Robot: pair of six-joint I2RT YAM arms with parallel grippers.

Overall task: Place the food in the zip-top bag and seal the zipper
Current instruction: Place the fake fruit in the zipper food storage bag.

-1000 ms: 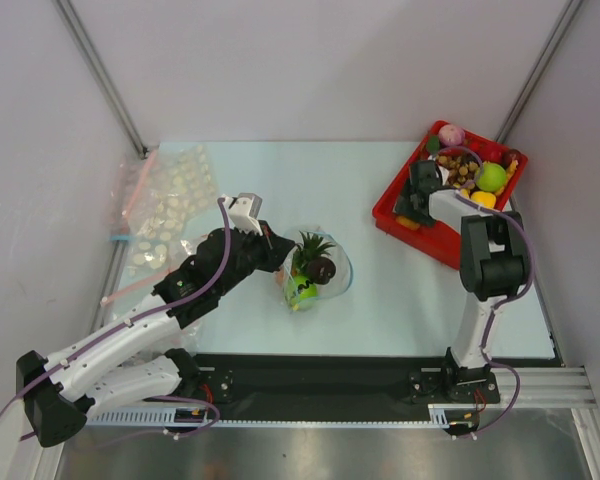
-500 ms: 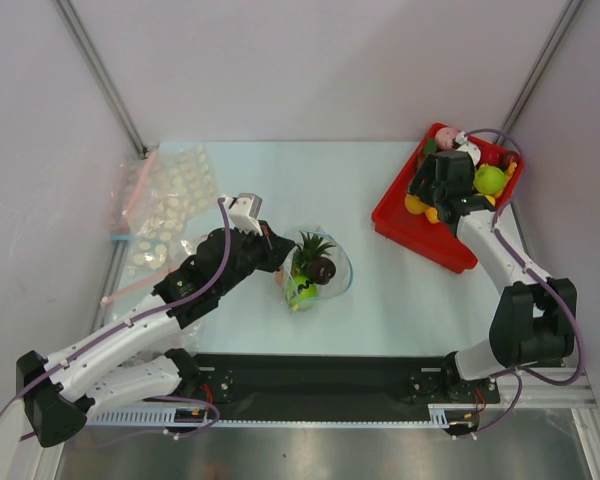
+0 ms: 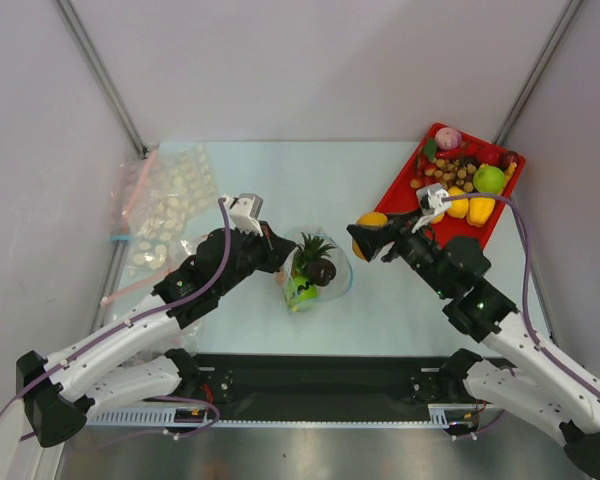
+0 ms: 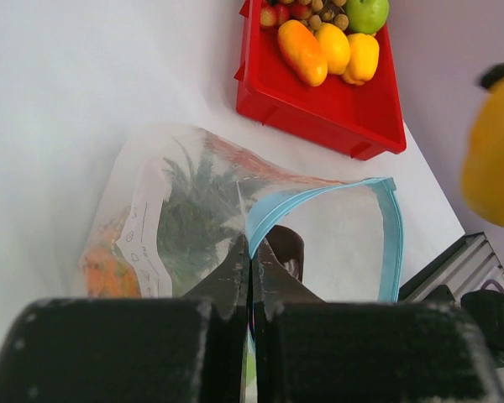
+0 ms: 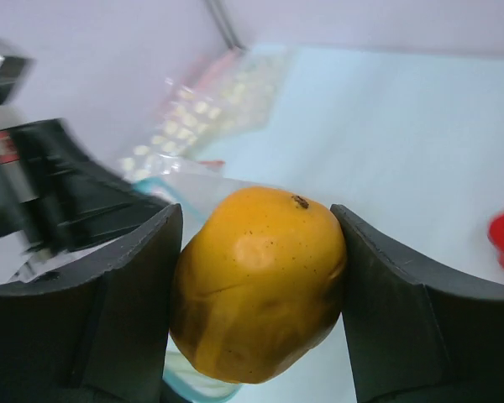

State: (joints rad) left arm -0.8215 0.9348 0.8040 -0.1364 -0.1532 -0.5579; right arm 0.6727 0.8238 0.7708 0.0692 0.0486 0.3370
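The zip-top bag (image 4: 193,193) already holds the pineapple (image 3: 310,248) and, it seems, two more pieces. The left gripper (image 4: 250,252) pinches its rim, the right gripper (image 5: 256,252) clamps a yellow fruit (image 5: 260,319), and the zipper (image 4: 319,195) is unsealed.

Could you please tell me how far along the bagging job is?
Done: the pineapple, dark piece and green fruit lie in the zip-top bag. In hand: left gripper pinches its mouth; right gripper holds a yellow-orange fruit beside it. Left: drop that in and seal the open zipper.

Open zip-top bag (image 3: 346,263), food (image 3: 303,291) inside
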